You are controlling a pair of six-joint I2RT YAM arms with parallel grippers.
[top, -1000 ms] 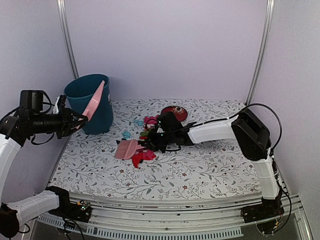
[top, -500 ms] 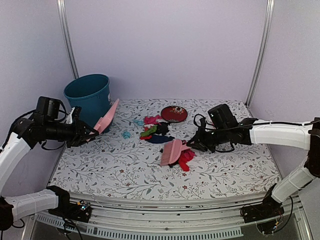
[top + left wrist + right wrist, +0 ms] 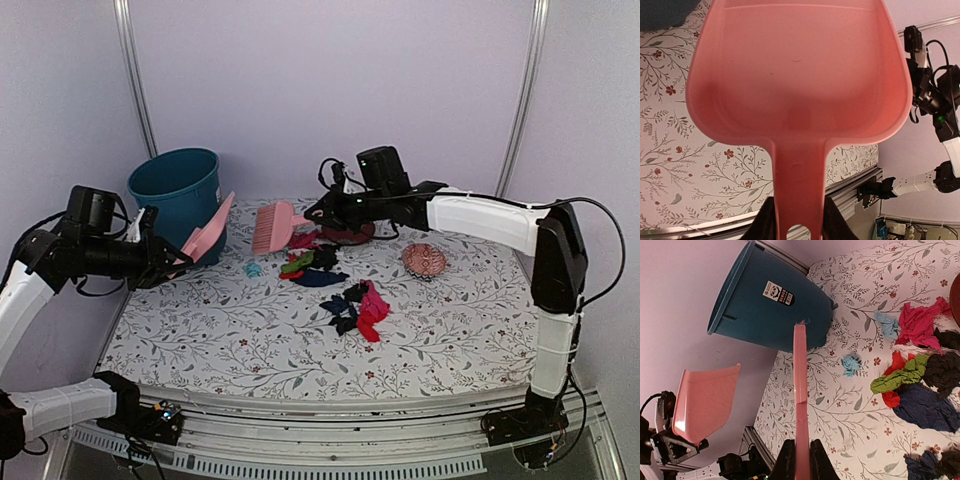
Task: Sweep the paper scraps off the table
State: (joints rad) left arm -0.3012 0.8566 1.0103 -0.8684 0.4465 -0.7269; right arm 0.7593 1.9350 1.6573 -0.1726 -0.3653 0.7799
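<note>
Overhead, the left arm was folded in at the left edge of the table (image 3: pixel 440 330). The left gripper (image 3: pixel 158 262) was clenched on the handle of a pink dustpan (image 3: pixel 207 236), which tilted up just beside a teal bin (image 3: pixel 178 190). The right arm stretched across the back. Its right gripper (image 3: pixel 318 212) was clamped tight on a pink brush (image 3: pixel 271 227), held out toward the bin. The dustpan's scoop showed only bare pink plastic, and the bin's inside could not be seen. The paper scraps (image 3: pixel 312 264) lay mid-table in two loose heaps, apart from both tools. A red plate (image 3: pixel 352 236) sat behind them and a patterned dish (image 3: pixel 424 260) to their right.
</note>
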